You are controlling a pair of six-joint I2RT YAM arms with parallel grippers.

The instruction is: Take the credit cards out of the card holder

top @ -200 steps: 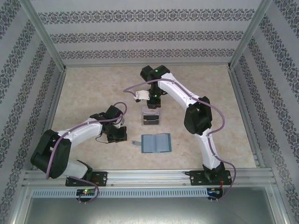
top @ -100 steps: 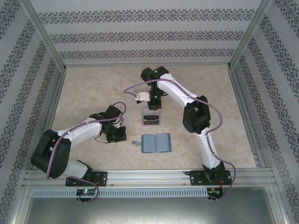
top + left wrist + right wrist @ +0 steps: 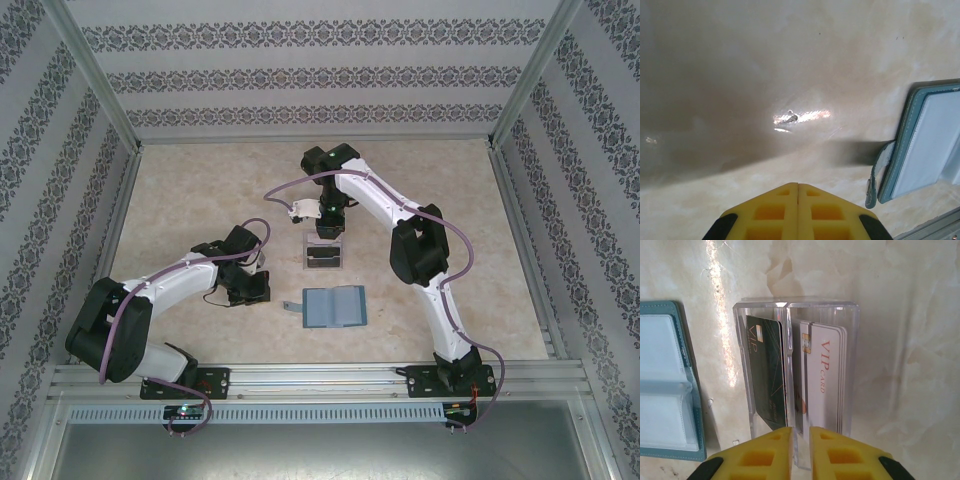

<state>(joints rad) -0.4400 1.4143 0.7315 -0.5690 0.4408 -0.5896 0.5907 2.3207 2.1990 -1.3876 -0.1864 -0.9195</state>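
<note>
The teal card holder (image 3: 334, 307) lies open and flat on the table, its pale inner pockets (image 3: 662, 390) facing up and its strap tab (image 3: 879, 175) sticking out to the left. The credit cards stand on edge in a clear tray (image 3: 795, 302): a dark one (image 3: 765, 375) in the front slot and white VIP ones (image 3: 827, 375) in the back. My right gripper (image 3: 800, 435) hovers over the tray, jaws slightly apart above the divider, holding nothing. My left gripper (image 3: 798, 186) is shut and empty, low over the table left of the holder (image 3: 258, 290).
The clear tray (image 3: 324, 252) sits just behind the card holder at mid-table. Patterned walls and metal frame posts (image 3: 100, 75) enclose the table on three sides. A metal rail (image 3: 320, 380) runs along the near edge.
My right gripper's jaws have parted a little above the tray. The left arm and the card holder have not moved.
</note>
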